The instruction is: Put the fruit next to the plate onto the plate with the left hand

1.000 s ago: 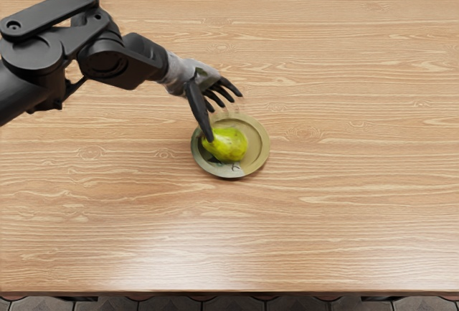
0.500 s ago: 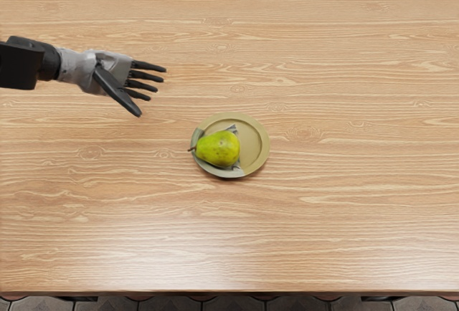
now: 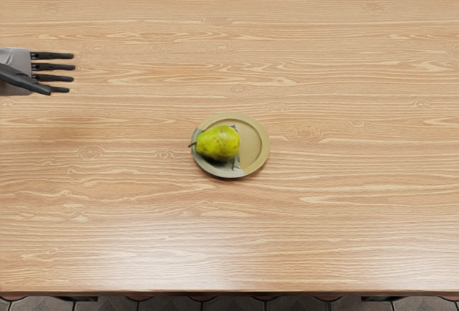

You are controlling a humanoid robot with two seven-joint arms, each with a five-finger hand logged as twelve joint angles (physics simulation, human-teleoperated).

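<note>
On the plate [image 3: 254,146] lies the pear [image 3: 218,142]; left hand [image 3: 20,73] withdrawn, fingers [image 3: 54,56] seemingly spread.

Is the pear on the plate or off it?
On it. The pear rests on the left part of the plate, and the left robot hand is far away.

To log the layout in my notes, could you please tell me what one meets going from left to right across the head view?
The left hand, open at the left edge → the pear, lying on the left part of the plate → the plate's bare right part.
</note>
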